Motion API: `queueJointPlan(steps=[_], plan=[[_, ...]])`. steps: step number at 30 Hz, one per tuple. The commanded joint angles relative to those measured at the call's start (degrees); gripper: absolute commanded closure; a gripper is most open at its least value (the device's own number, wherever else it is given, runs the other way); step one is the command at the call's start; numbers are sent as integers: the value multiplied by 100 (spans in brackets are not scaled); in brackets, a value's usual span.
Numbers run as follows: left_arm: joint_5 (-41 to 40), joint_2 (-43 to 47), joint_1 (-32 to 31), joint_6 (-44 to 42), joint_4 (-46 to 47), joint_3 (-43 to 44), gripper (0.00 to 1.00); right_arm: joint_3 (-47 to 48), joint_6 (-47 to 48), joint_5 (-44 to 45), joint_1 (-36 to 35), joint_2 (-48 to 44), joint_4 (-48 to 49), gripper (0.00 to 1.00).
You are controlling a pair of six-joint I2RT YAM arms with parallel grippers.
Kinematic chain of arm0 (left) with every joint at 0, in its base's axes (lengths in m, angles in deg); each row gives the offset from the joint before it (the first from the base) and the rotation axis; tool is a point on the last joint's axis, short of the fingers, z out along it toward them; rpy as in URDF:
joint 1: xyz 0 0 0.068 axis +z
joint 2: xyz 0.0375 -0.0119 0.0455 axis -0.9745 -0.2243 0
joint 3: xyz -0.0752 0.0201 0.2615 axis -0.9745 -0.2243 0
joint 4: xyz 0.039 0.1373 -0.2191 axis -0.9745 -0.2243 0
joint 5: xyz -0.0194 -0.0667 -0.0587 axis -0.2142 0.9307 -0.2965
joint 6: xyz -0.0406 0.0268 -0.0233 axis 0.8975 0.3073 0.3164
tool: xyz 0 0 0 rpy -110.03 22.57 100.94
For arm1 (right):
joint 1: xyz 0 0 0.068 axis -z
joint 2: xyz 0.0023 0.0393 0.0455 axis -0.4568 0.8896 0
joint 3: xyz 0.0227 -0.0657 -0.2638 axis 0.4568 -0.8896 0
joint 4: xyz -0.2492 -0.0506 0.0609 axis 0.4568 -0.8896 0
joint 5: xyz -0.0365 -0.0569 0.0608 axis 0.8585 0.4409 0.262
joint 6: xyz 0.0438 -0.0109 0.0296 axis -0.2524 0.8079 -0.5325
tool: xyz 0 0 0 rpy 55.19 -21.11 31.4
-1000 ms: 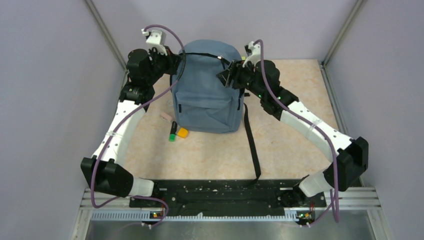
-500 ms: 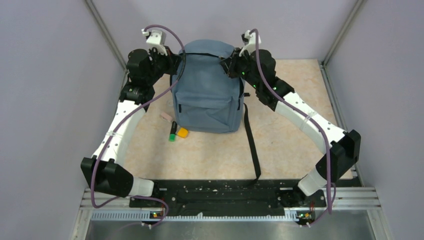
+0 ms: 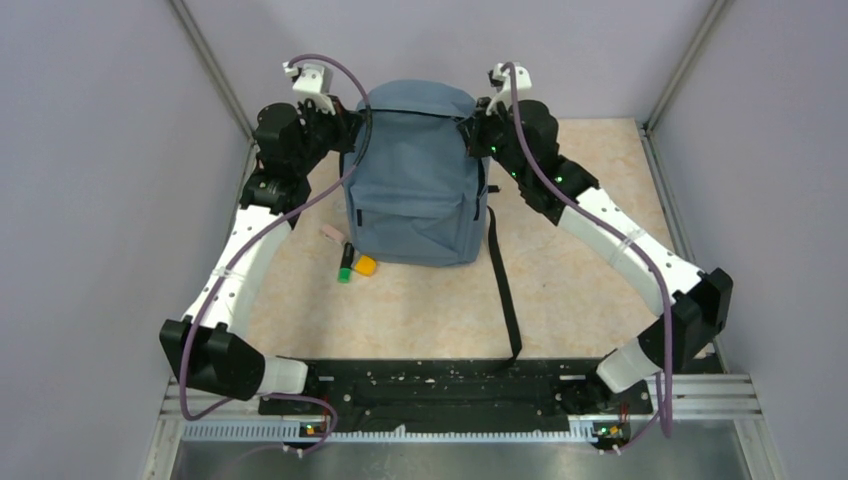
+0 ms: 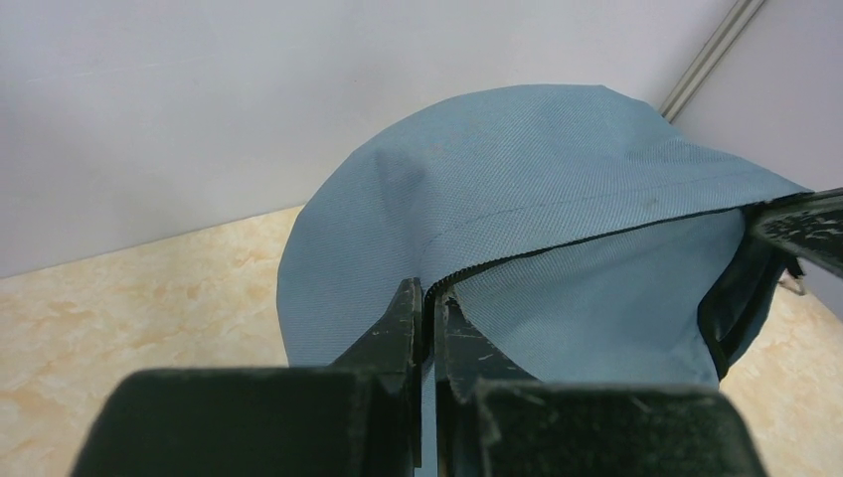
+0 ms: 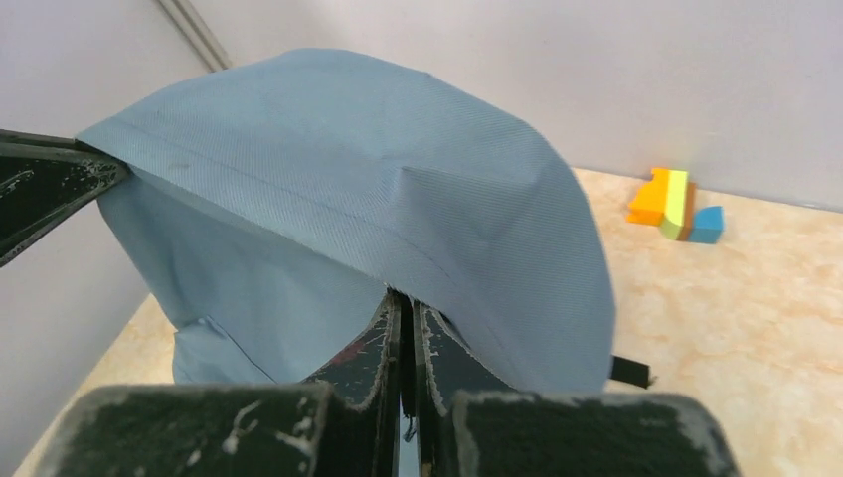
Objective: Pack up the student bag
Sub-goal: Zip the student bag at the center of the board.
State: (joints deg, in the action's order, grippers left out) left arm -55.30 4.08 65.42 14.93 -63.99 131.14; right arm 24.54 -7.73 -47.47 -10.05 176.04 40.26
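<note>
Bag: the grey-blue bag point(image 3: 415, 190) stands upright at the far middle of the surface point(image 3: 590, 280), its front pocket facing me and its back toward the far wall.
Left end effector: my left end effector point(image 4: 429, 310) is clenched on the bag's top left edge, with the end of the black zipper point(image 4: 557, 248) pinched between the fingers.
Right end effector: my right end effector point(image 5: 406, 320) is clenched on the fabric at the bag's top right edge, under the rounded top flap.
Opening: the zipper line runs taut between my two grips.
Strap: one black strap point(image 3: 503, 290) trails from the bag's right side toward the near edge.
Loose items: a green marker point(image 3: 345, 264), an orange piece point(image 3: 365, 265) and a pink piece point(image 3: 331, 233) lie by the bag's near left corner.
Far right: coloured blocks point(image 5: 676, 197) sit against the wall.
</note>
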Motion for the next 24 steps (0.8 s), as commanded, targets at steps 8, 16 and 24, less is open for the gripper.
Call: queueJointPlan(steps=[8, 16, 24], plan=[[-308, 402, 2, 61, 737, -26, 100, -1072, 3, 283, 637, -1127, -297, 100], [-87, 403, 2, -13, 811, -56, 100, -2342, -572, -637, 673, -1353, -108, 100], [746, 416, -332, -1662, 477, 285, 45, -2705, -754, -1054, 668, -1570, 4, 100]])
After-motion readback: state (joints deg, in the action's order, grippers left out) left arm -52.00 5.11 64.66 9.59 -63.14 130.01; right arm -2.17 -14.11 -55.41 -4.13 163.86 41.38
